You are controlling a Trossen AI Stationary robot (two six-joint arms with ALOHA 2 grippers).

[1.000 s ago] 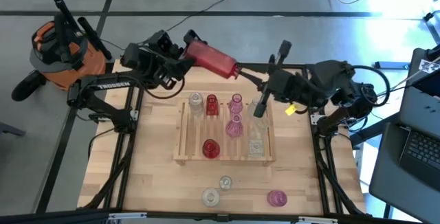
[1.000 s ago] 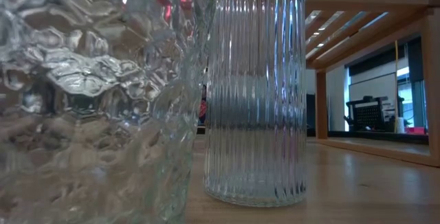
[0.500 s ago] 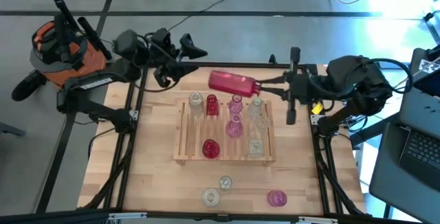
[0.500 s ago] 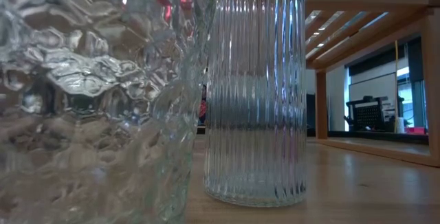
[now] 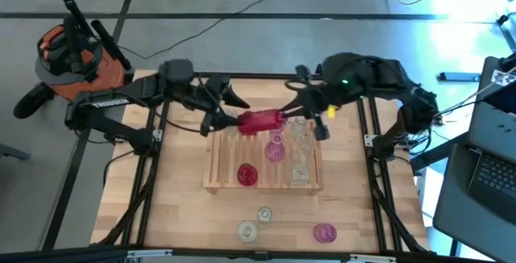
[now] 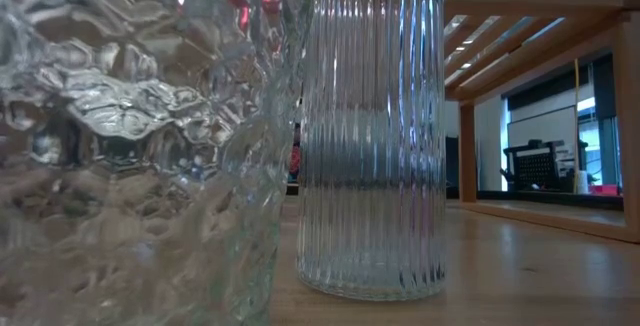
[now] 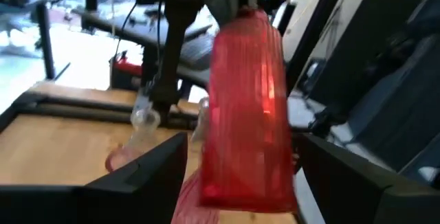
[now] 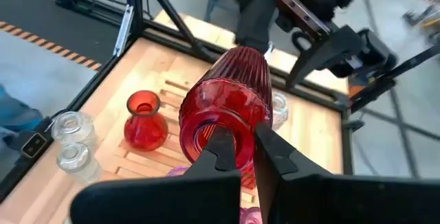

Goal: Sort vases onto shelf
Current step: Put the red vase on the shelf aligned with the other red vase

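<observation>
The wooden bench point(image 5: 177, 190) carries the slatted shelf point(image 5: 216, 166) near its middle; on the shelf stand a red vase point(image 5: 247, 174), a pink vase point(image 5: 276, 148) and clear vases point(image 5: 300, 170); directly on the bench, near its front edge, stand two clear vases point(image 5: 264, 214) point(image 5: 247, 231) and a pink vase point(image 5: 324, 232).

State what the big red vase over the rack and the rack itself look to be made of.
Red vase: looks like translucent ribbed glass, since light glows through its fluted wall and the surface is glossy.
Rack: pale unfinished-looking wood, matte, with slats that show grain. Neither material is certain from looks alone.
</observation>
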